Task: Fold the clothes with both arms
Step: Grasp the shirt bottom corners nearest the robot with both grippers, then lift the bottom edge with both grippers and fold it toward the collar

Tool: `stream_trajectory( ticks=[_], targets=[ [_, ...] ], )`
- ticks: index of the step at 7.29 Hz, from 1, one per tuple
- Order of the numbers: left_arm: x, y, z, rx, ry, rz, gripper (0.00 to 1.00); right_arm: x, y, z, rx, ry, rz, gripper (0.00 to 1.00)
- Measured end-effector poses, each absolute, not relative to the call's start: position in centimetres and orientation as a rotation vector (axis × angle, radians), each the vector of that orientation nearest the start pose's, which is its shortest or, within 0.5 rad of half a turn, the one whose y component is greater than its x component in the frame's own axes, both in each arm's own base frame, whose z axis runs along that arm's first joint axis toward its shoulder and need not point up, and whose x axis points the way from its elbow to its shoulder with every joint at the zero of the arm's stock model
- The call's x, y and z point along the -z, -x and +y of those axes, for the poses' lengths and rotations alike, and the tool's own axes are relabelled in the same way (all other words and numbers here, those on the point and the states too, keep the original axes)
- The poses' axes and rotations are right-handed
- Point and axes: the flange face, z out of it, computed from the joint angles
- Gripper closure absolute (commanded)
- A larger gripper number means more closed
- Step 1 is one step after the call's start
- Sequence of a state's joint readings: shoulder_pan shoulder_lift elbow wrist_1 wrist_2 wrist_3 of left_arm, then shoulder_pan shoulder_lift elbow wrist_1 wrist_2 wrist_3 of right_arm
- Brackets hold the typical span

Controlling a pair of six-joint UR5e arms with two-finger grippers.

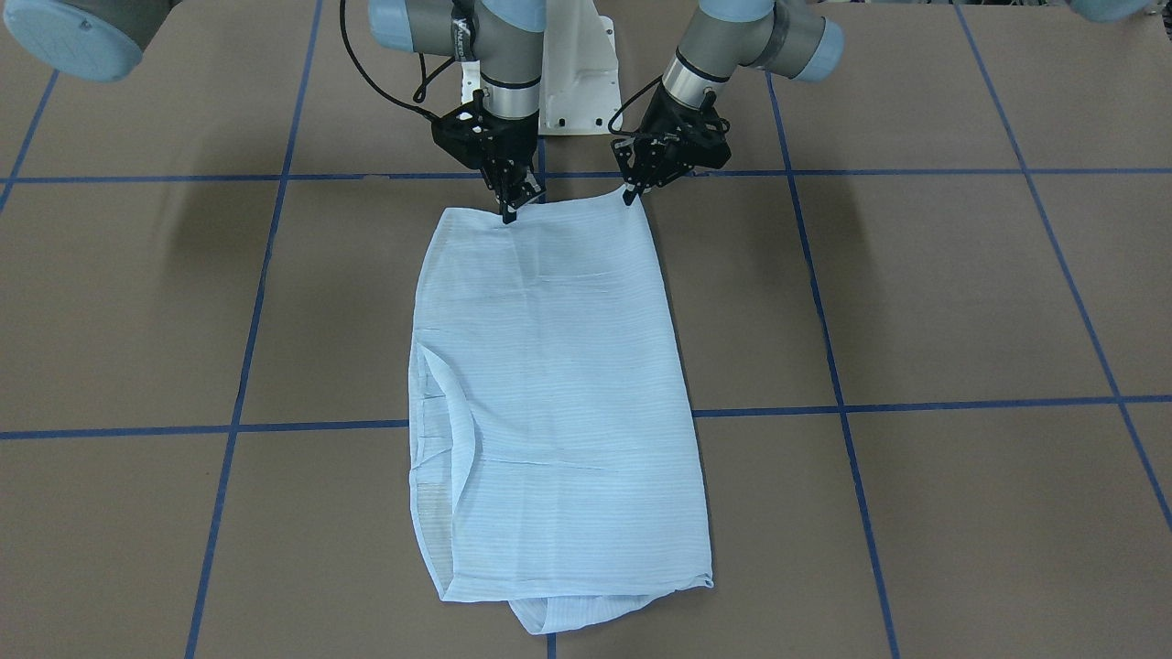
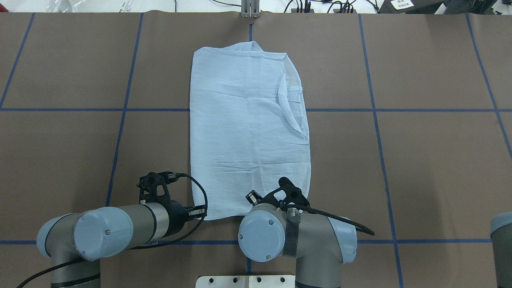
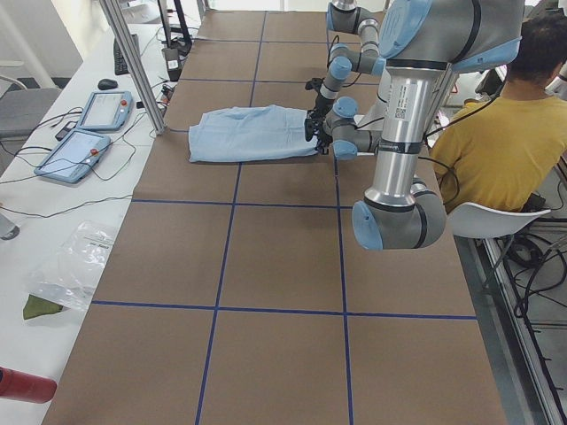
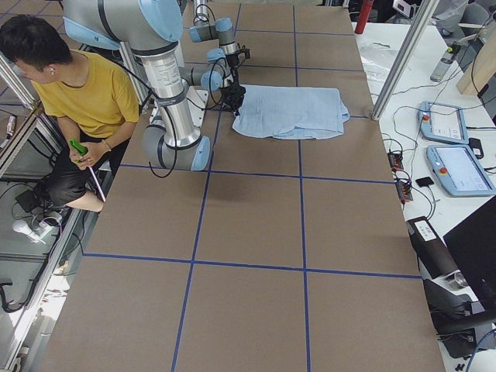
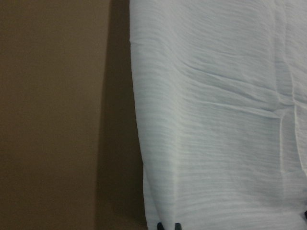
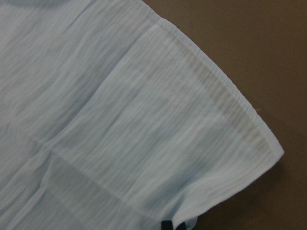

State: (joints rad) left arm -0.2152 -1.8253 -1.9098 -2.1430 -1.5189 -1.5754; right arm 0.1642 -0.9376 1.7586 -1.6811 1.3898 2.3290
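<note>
The light-blue striped shirt (image 1: 558, 384) lies folded into a long rectangle on the brown table, with a bit of fabric poking out at its far end. My left gripper (image 1: 630, 195) is shut on the shirt's near corner, which is drawn up to a small point. My right gripper (image 1: 508, 217) is shut on the near edge, partway in from the other corner. From overhead the shirt (image 2: 244, 128) reaches away from me; the left gripper (image 2: 200, 211) meets its near edge, while the right wrist hides the right fingertips. Both wrist views show the shirt (image 5: 216, 120) (image 6: 120, 120) filling much of the frame, with dark fingertips at the bottom edge.
Blue tape lines grid the table. The white pedestal base (image 1: 577, 82) stands just behind the grippers. A person in a yellow top (image 3: 496, 133) sits beside the robot. Teach pendants (image 4: 457, 147) and cables lie on the white bench past the shirt's far end.
</note>
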Motion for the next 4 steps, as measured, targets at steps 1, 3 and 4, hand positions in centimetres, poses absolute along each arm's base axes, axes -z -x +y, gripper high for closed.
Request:
stream_trajectory(
  ticks=[1,3,4],
  targets=[
    [-30.0,-52.0,-25.5,0.223,-0.168,1.161,1.00,-22.7,62.2,-26.0,-0.947,0.042,-0.760,1.00],
    [-27.8,-50.5,-25.1,0.208,-0.158,1.208,1.00,-21.2,58.9,-26.5,-0.954,0.053,-0.798,1.00],
    [-25.3,-48.7,-24.6,0.196,-0.145,1.237,1.00,-20.0,56.0,-26.1,-0.952,0.058,-0.813,1.00]
  ],
)
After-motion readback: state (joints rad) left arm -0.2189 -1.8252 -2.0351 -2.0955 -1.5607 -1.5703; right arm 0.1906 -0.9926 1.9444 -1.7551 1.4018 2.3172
